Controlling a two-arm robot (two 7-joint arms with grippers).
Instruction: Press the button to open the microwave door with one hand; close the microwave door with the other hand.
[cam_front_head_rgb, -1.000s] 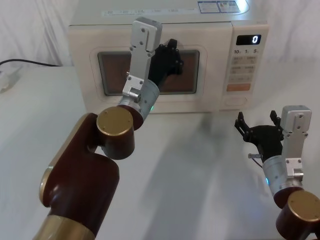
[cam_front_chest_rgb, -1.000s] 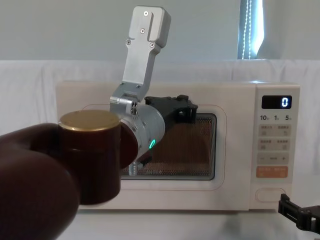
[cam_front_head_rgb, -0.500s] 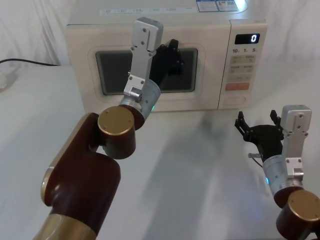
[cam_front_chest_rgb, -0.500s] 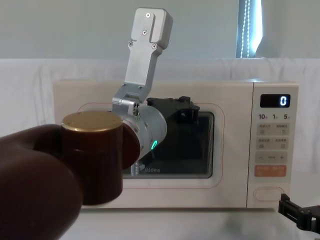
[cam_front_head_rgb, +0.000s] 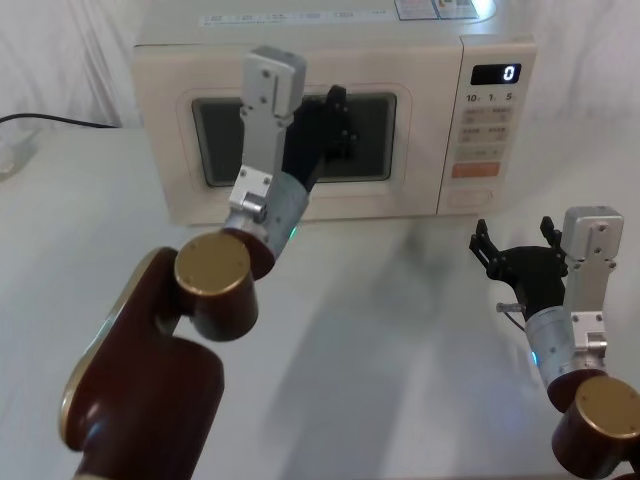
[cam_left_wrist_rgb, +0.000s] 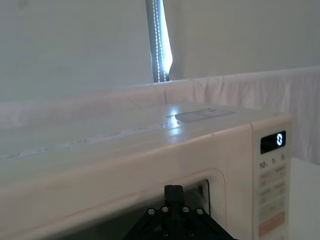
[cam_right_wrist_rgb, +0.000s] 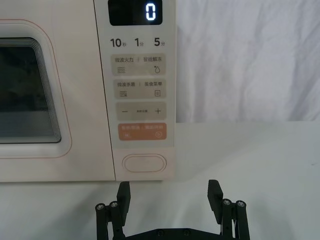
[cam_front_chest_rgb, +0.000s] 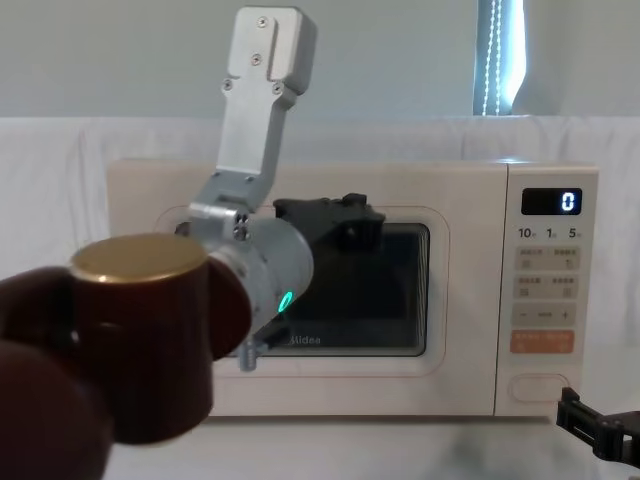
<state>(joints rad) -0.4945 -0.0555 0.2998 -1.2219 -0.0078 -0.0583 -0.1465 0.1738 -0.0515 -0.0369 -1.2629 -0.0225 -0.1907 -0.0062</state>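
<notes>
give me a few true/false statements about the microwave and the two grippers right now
1. The microwave door is shut flush with the control panel. True.
2. The right gripper is pressing the button. False: it hangs short of the button, open, not touching it.
3. The left gripper is up in front of the door's window. True.
4. The display reads 5. False: it reads 0.
5. The button sits above the orange key. False: it sits below it, lowest on the panel.
</notes>
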